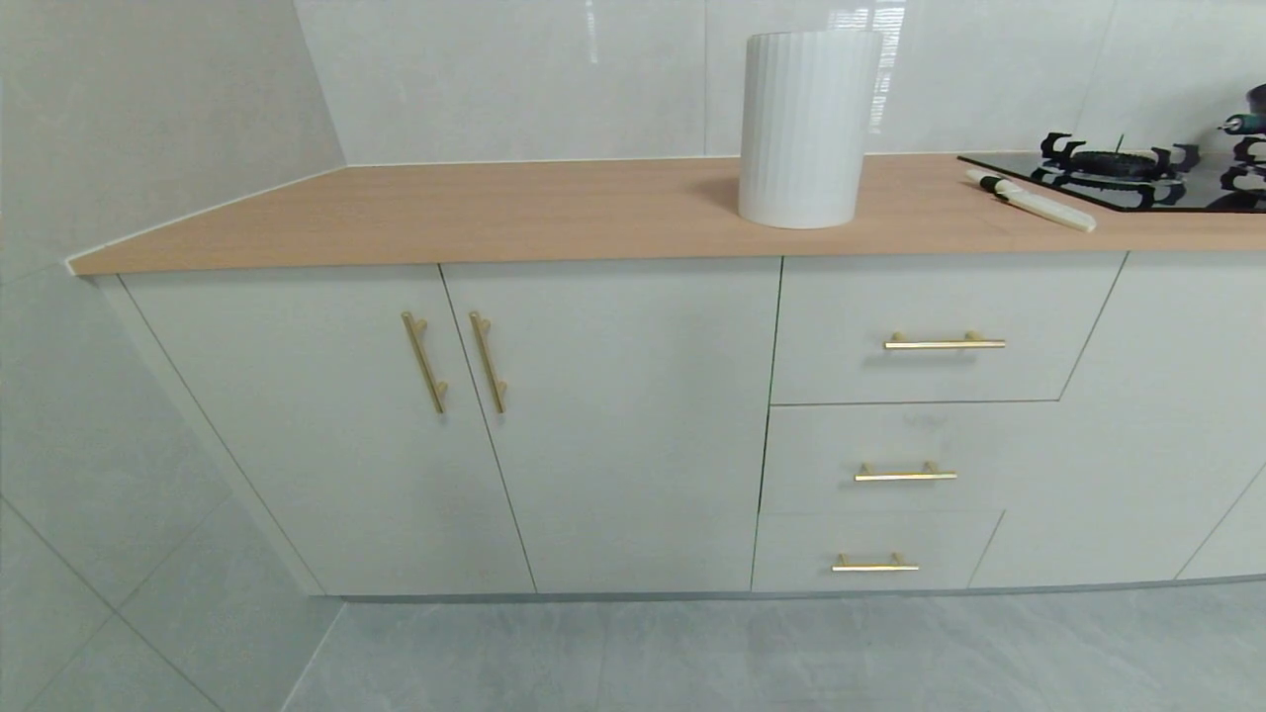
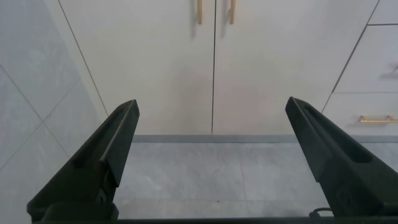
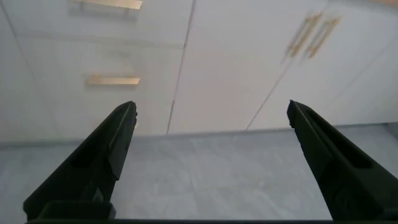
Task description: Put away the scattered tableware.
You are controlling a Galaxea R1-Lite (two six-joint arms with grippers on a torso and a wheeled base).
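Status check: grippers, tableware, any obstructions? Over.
Left gripper open, empty. Right gripper open, empty. White utensil lying on countertop at stove edge, apart from ribbed container. No obstruction seen.

You have bright, even light. Glare streaks the glossy pale wall tiles (image 1: 590,22); the white ribbed cylinder (image 1: 806,129) faintly shadows the wooden countertop (image 1: 495,213).

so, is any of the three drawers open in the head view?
No, the top drawer, middle drawer and bottom drawer all sit shut, flush with each other.
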